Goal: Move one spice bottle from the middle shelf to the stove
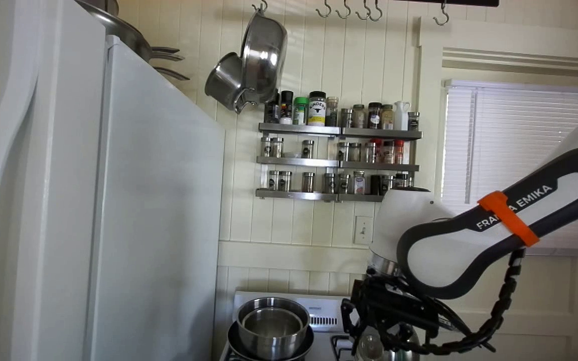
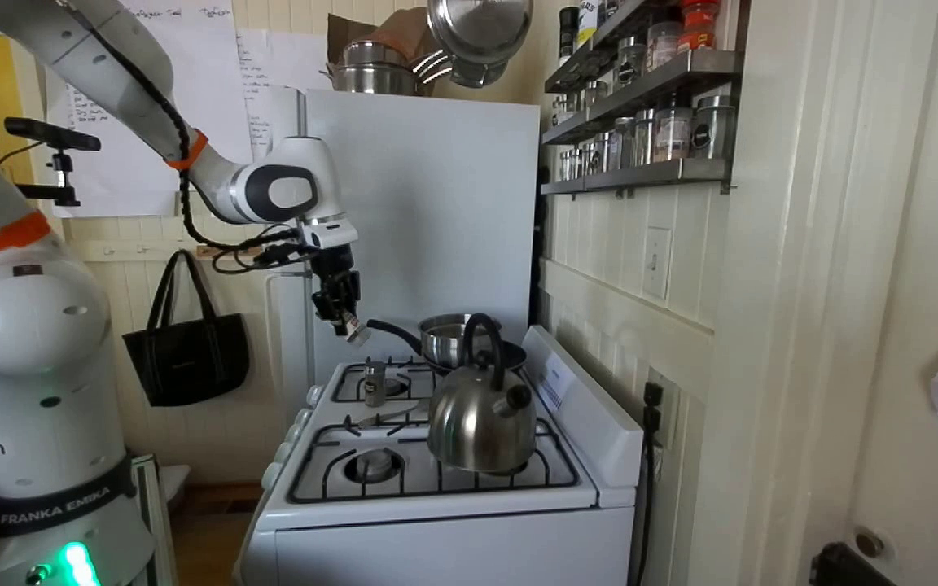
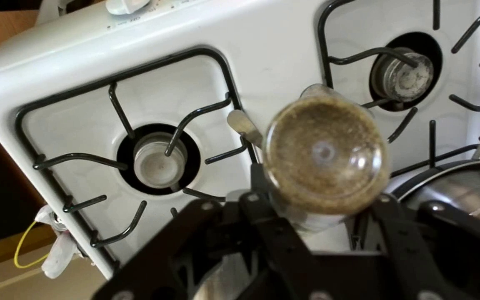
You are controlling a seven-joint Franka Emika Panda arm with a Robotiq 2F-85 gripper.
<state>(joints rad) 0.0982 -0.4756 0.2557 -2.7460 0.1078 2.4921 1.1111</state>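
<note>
A: How did the jaws stand?

B: Closed on the spice bottle (image 3: 325,152), parted only by its width. In the wrist view the gripper (image 3: 322,188) held it with one black jaw on each side.

A: Position of the bottle?

B: In the air above the stove (image 2: 436,521), tilted. In an exterior view it hung apart from a jar (image 2: 374,387) that stood upright on the stove top; the kettle (image 2: 477,423) stood there too. The middle shelf (image 1: 296,161) carried further jars, some with gaps between them.

A: What was hidden or unclear?

B: The bottle's cap was out of sight in the wrist view, and the contact line at the jaws was dark and partly covered. The bottle also hid most of a clear object (image 3: 317,88) behind it and the rest of a flat metal utensil (image 3: 242,125). In an exterior view the lower edge cut off the stove, and a glassy shape (image 1: 370,346) just under the gripper could not be assigned to bottle or jar. The arm (image 1: 439,250) covered the right end of the rack's bottom tier (image 1: 299,194).

A: Appearance of the bottle?

B: Clear glass, round base toward the wrist camera, small dimple at the centre, bright glints to one side. The contents were brown and grainy, lying against the base. A pale patch showed lower on its side, too unclear to read.
</note>
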